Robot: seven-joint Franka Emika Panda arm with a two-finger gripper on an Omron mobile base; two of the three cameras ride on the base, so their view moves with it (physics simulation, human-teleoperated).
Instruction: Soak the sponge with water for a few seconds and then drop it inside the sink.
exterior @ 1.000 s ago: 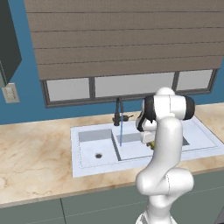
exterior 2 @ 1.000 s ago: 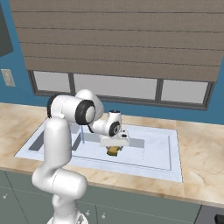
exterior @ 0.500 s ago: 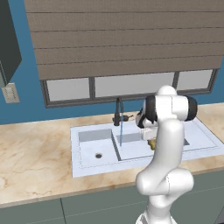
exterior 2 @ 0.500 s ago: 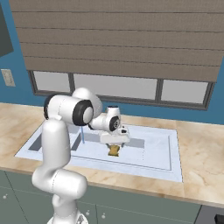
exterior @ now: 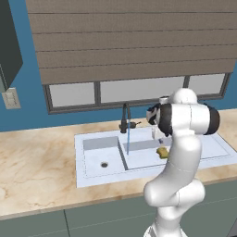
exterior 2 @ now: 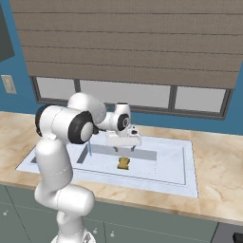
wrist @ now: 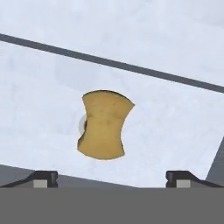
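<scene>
Drain: in your hand view, the small yellow-orange sponge block covers most of a round drain.
Sink: the white arm hides part of the pale grey-white double-basin sink from you.

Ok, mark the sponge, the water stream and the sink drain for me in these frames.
sponge [wrist: 104,126], hand view, middle of its yellow face.
water [exterior: 127,141], left base view, midway down the blue stream.
drain [exterior: 104,164], left base view, round hole in the narrow basin's floor.
</scene>
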